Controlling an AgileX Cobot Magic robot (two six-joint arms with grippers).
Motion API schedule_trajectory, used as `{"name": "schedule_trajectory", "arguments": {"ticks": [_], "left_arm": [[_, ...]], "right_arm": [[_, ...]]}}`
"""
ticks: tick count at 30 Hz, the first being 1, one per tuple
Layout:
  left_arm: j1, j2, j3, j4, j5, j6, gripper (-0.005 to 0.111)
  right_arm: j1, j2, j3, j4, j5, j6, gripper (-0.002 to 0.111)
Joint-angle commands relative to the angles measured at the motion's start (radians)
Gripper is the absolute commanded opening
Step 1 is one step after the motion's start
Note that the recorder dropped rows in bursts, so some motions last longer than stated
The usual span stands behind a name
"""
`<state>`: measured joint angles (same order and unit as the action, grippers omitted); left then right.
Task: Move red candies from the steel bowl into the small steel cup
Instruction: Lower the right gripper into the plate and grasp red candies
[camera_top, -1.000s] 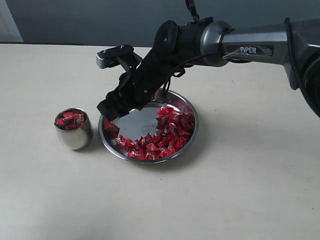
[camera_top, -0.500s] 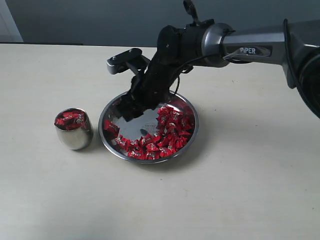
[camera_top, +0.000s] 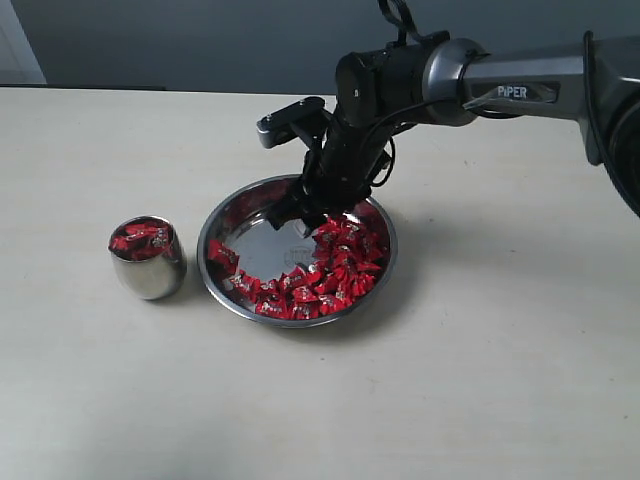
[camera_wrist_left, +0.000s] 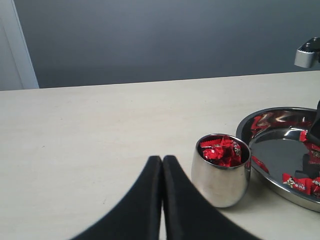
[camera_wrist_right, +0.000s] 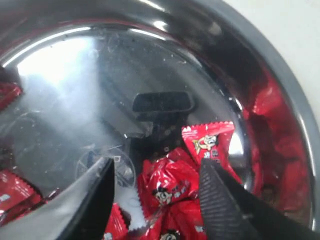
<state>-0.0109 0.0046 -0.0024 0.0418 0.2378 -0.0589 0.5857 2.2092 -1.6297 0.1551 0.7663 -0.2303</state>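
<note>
The steel bowl (camera_top: 372, 208) sits mid-table with red candies (camera_top: 335, 265) piled along its near and right side. My right gripper (camera_top: 312, 215) reaches down into the bowl at the back edge of the pile. In the right wrist view its jaws stand open (camera_wrist_right: 157, 167) around a red candy (camera_wrist_right: 167, 185), fingertips either side, not closed on it. The small steel cup (camera_top: 148, 258) stands left of the bowl and holds several red candies (camera_wrist_left: 220, 150). My left gripper (camera_wrist_left: 162, 162) is shut and empty, held well above the table, back from the cup (camera_wrist_left: 220, 172).
The right arm (camera_top: 480, 85) stretches in from the right above the bowl's far rim. A grey wall backs the beige table (camera_top: 480, 380). The bowl's rim (camera_wrist_left: 260, 120) lies just beyond the cup in the left wrist view.
My right gripper has swung from the bowl's left rim, near the cup, rightward across the bowl and down onto the candy pile. The left gripper has not moved.
</note>
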Motion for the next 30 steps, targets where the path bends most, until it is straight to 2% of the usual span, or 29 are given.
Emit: {"name": "schedule_trajectory", "arguments": {"ticks": [1,17,19,26,30], "left_arm": [[-0.002,-0.005,0.002,0.001,0.0,-0.002,0.0],[-0.002,-0.005,0.002,0.001,0.0,-0.002,0.0],[-0.002,-0.005,0.002,0.001,0.0,-0.002,0.0],[-0.002,-0.005,0.002,0.001,0.0,-0.002,0.0],[-0.002,-0.005,0.002,0.001,0.0,-0.002,0.0]], "right_arm": [[-0.004,0.0,0.0,-0.014,0.009,0.005,0.05],[-0.004,0.052,0.0,-0.012,0.027,0.007,0.048],[-0.004,0.05,0.0,-0.012,0.015,0.007,0.043],[-0.004,0.05,0.0,-0.008,0.009,0.007,0.008],[-0.004,0.035,0.0,-0.008,0.009,0.007,0.004]]}}
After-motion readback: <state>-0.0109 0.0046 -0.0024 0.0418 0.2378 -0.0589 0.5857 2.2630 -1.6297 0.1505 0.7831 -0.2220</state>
